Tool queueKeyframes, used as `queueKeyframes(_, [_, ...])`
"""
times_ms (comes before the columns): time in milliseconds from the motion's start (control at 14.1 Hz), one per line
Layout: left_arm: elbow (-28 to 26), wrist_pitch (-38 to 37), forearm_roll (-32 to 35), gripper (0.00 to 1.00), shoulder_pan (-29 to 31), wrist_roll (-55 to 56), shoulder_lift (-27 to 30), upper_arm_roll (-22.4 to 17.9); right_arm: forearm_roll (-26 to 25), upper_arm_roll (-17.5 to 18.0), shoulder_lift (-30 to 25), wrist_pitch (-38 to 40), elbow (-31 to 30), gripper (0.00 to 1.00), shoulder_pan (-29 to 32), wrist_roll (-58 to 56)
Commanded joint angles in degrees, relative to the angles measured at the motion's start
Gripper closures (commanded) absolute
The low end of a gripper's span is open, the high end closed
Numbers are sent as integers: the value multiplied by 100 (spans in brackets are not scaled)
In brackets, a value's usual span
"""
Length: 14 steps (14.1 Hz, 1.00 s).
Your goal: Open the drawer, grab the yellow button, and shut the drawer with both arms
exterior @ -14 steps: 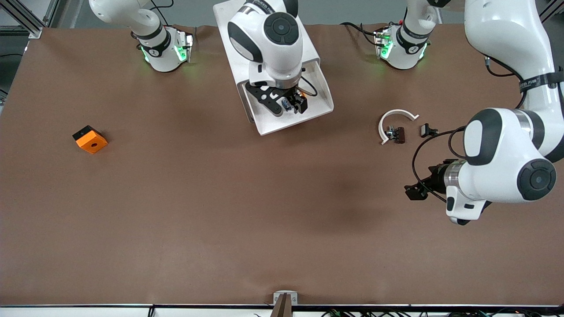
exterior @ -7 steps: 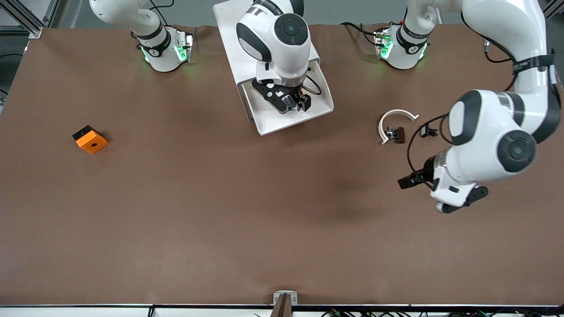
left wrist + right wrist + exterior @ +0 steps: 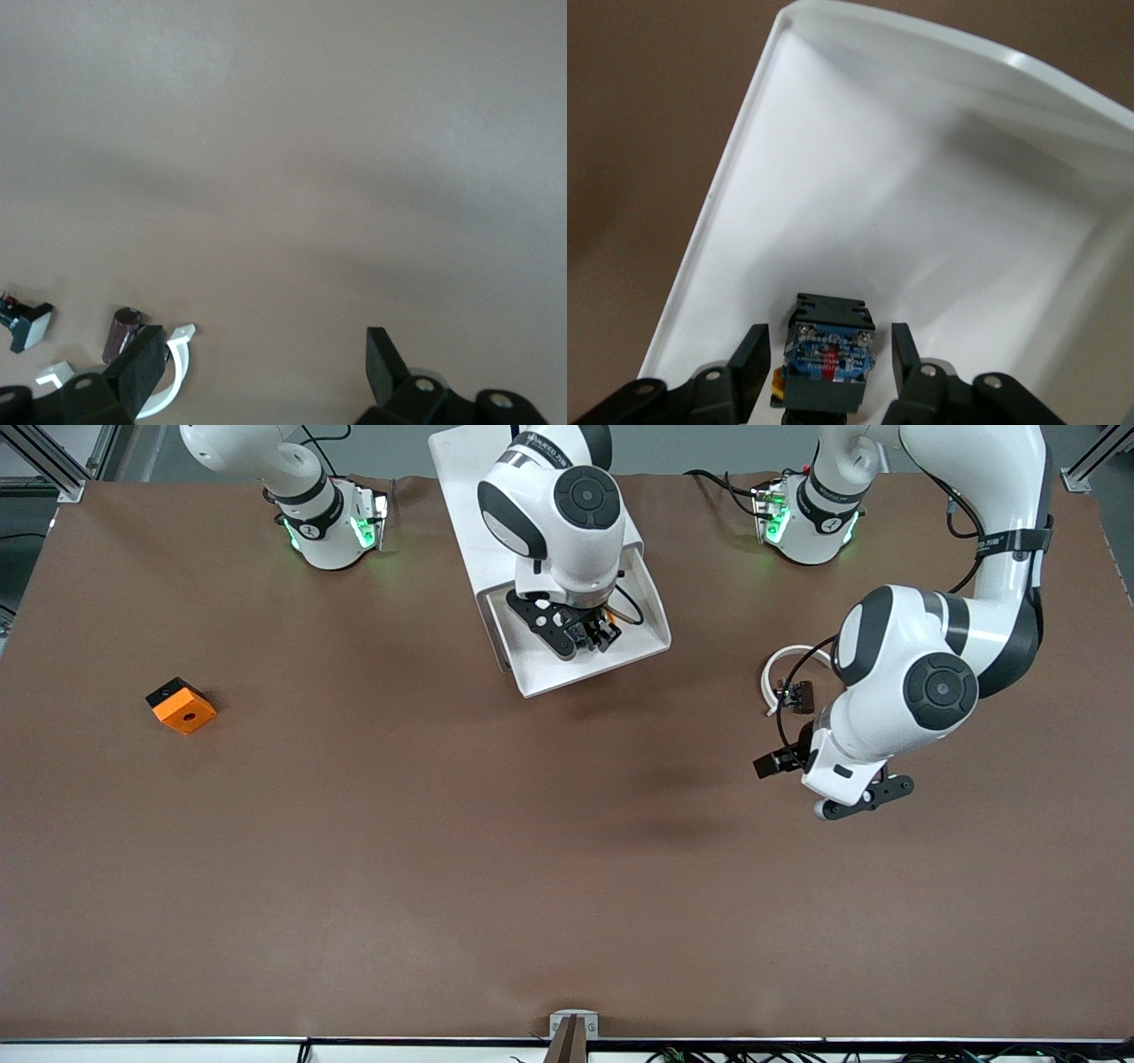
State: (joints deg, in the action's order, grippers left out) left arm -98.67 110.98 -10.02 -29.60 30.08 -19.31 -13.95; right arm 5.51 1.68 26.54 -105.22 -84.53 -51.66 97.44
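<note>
The drawer [image 3: 580,677] stands pulled out of the white cabinet [image 3: 461,487], a shallow white tray [image 3: 859,177]. The button [image 3: 828,354] lies in it, with a dark blue-black body and a bit of orange cap at its side. My right gripper [image 3: 589,636] is down in the drawer. In the right wrist view, the right gripper [image 3: 827,356] is open, with one finger on each side of the button and a gap on both sides. My left gripper [image 3: 784,766] is over bare table near the white arc; in the left wrist view, the left gripper [image 3: 263,347] is wide open and empty.
An orange square block [image 3: 182,706] lies toward the right arm's end of the table. A white arc [image 3: 778,666] with small dark clips [image 3: 797,695] lies beside the left gripper. The arc [image 3: 173,381] and clips [image 3: 122,326] also show in the left wrist view.
The left arm has swung in from the table's end, carrying its open gripper toward the white arc. The right gripper has shifted slightly in the drawer, around the button.
</note>
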Motion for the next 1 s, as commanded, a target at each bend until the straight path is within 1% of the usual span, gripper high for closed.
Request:
queueKeyframes(0, [-477, 169, 132, 0, -2, 191, 410, 208, 47, -28, 97, 46, 156, 79, -46, 91])
queueKeyframes(71, [-513, 169, 132, 0, 16, 191, 428, 313, 38, -28, 97, 54, 156, 82, -46, 91])
queueKeyframes(213, [-609, 178, 132, 0, 7, 226, 489, 436, 29, -28, 88, 63, 182, 83, -29, 74])
queueKeyframes(285, [-671, 169, 132, 0, 24, 252, 577, 550, 38, -36, 71, 116, 304, 83, 24, 56])
queueKeyframes(356, [-784, 169, 132, 0, 16, 270, 682, 612, 64, -54, 44, 325, 532, 83, 77, 21])
queueKeyframes(498, [-908, 169, 79, 0, 16, 348, 814, 814, 64, -45, 35, 1158, 1111, 83, 400, -49])
queueKeyframes(569, [-909, 178, 53, 0, 16, 471, 789, 946, 73, -37, 35, 1458, 1340, 82, 533, -136])
queueKeyframes(711, [-909, 326, 44, 0, 7, 769, 727, 1218, 64, -28, -52, 2029, 1518, 82, 814, -757])
queueKeyframes(925, [-847, 643, 35, 0, -11, 1454, 473, 1631, 47, -63, -447, 2847, 1510, 82, 1437, -2417])
